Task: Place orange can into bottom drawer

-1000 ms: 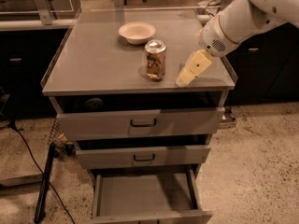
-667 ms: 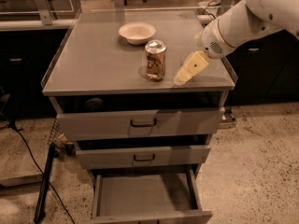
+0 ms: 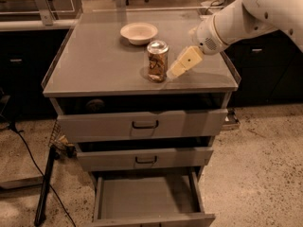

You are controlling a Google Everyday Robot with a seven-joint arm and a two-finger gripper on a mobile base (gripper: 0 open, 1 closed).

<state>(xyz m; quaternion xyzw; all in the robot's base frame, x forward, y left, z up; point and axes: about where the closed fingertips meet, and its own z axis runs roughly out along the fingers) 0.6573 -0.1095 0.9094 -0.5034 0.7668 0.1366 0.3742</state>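
The flat grey metal cabinet top [image 3: 94, 63], edged by a low raised rim, carries two things. A shallow round white bowl [image 3: 138, 32] sits upright toward 12 o'clock from the top's middle. A small orange can [image 3: 157, 60], cylindrical with a patterned body and shiny silver lid, stands upright at about 5 o'clock from the bowl, apart from it. The cream-coloured gripper [image 3: 174, 72] hangs over the top at 3 o'clock of the can, well above the level of its base; contact cannot be told.
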